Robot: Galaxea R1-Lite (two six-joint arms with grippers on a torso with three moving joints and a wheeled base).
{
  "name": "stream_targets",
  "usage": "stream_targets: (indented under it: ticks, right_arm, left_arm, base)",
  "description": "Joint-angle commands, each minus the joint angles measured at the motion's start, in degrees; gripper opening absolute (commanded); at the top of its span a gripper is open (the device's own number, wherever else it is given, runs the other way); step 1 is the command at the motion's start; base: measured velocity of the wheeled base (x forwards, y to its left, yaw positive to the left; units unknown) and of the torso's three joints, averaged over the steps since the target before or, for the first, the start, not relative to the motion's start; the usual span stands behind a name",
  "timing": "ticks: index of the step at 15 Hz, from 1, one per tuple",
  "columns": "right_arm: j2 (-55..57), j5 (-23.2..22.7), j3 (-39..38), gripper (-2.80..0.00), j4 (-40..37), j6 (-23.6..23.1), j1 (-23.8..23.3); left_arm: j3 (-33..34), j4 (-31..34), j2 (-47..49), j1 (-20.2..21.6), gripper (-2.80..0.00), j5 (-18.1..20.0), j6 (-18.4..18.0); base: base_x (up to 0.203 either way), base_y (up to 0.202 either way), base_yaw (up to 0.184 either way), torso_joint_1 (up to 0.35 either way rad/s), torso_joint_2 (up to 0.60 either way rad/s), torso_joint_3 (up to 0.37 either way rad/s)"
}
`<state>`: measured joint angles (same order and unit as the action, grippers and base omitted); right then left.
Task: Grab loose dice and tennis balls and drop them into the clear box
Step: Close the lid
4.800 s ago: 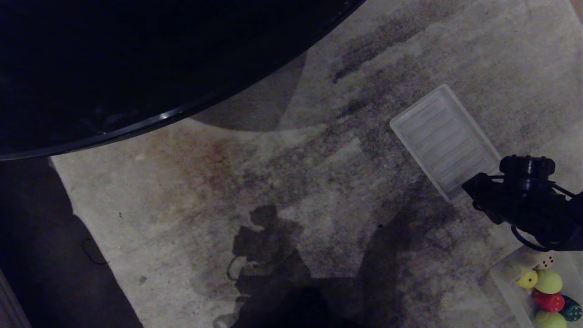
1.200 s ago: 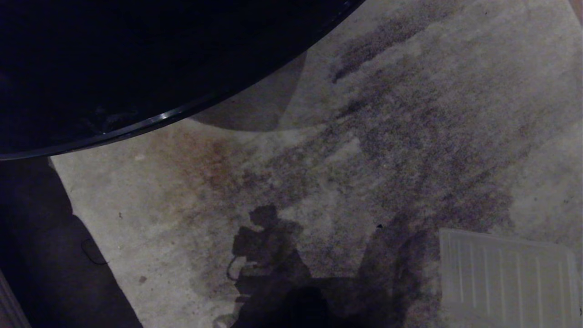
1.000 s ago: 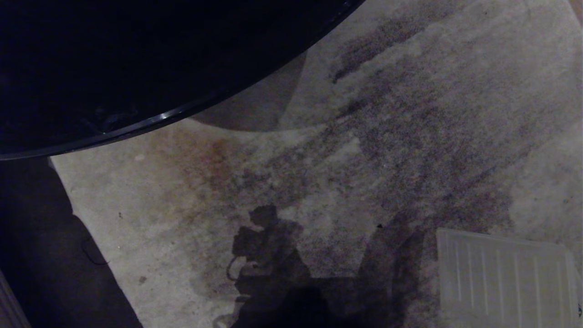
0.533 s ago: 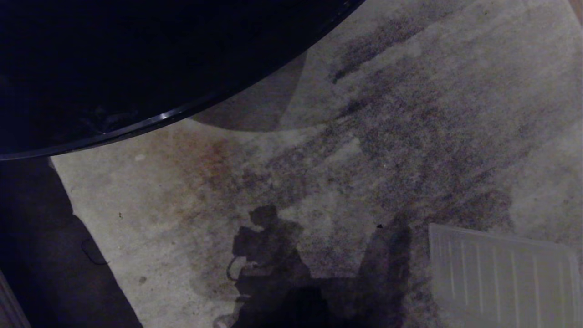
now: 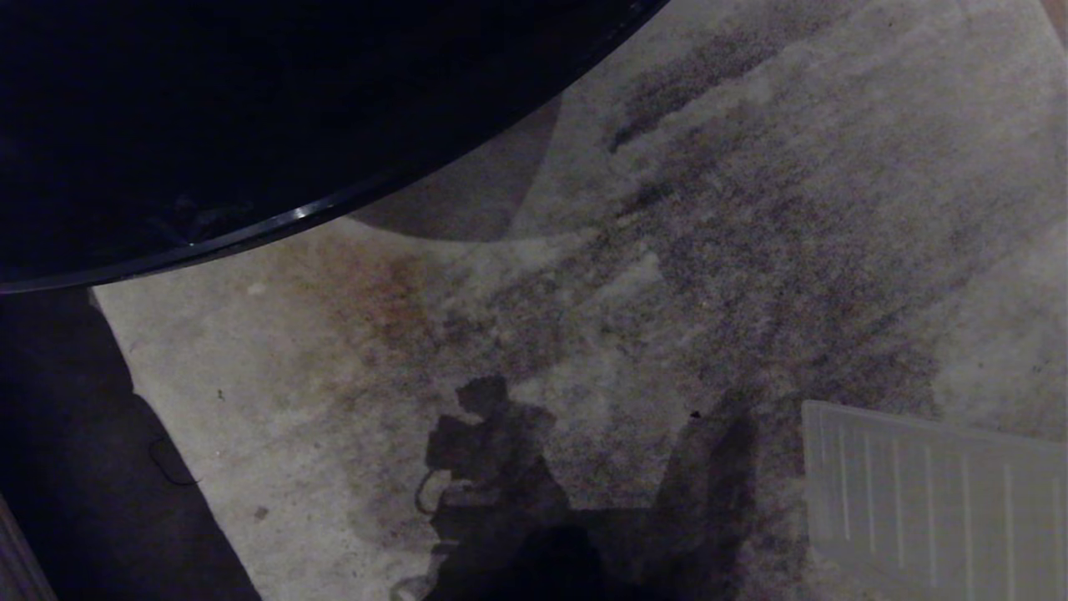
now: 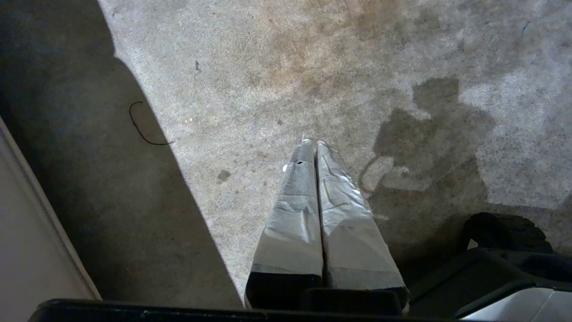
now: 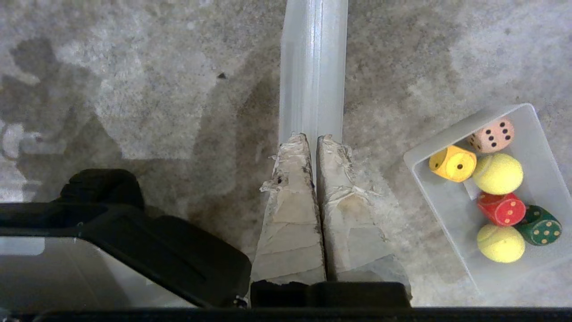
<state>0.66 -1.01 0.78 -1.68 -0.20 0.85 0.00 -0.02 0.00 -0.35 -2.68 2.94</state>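
Head view, left part: a dark round table edge (image 5: 317, 209) curves over stained grey carpet (image 5: 501, 334); neither arm shows here.
Left gripper (image 6: 313, 145): taped fingers pressed together, holding nothing, hanging over bare carpet.
Right gripper (image 7: 313, 138): clamped on the edge of the ribbed clear lid (image 7: 313, 67), whose long axis runs straight out from the fingertips; in the head view the lid (image 5: 926, 501) lies at lower right.
Key relation: the clear box (image 7: 420, 165) sits on the carpet just to one side of the right gripper, apart from the lid, and is nearer to that arm than the left.
Box contents: yellow die (image 7: 452, 163), beige die (image 7: 491, 134), red die (image 7: 501, 209), dark green die (image 7: 540, 225), and two tennis balls (image 7: 497, 173).
Loose pieces: none visible on the carpet, so collecting looks finished.
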Motion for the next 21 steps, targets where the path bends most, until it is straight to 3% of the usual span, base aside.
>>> stream_targets:
  ticks: [1,17,21]
  right_arm:
    - [-0.66,-0.04,-0.08,-2.8,-0.34,-0.15,0.03]
    - [-0.66,-0.04,-0.08,-2.8,-0.25,-0.07,0.03]
    - [-0.66,-0.04,-0.08,-2.8,-0.25,-0.07,0.03]
  left_arm:
    - [0.09,-0.06,0.09,0.0,-2.8,-0.05,0.05]
    - [0.09,0.02,0.09,0.0,-2.8,-0.13,0.31]
    - [0.09,0.02,0.09,0.0,-2.8,-0.1,0.31]
  base:
    - [0.0,0.0,0.0,0.0,0.0,0.0]
    - [0.0,0.0,0.0,0.0,0.0,0.0]
    - [-0.157,0.0,0.0,0.002,0.0,0.004]
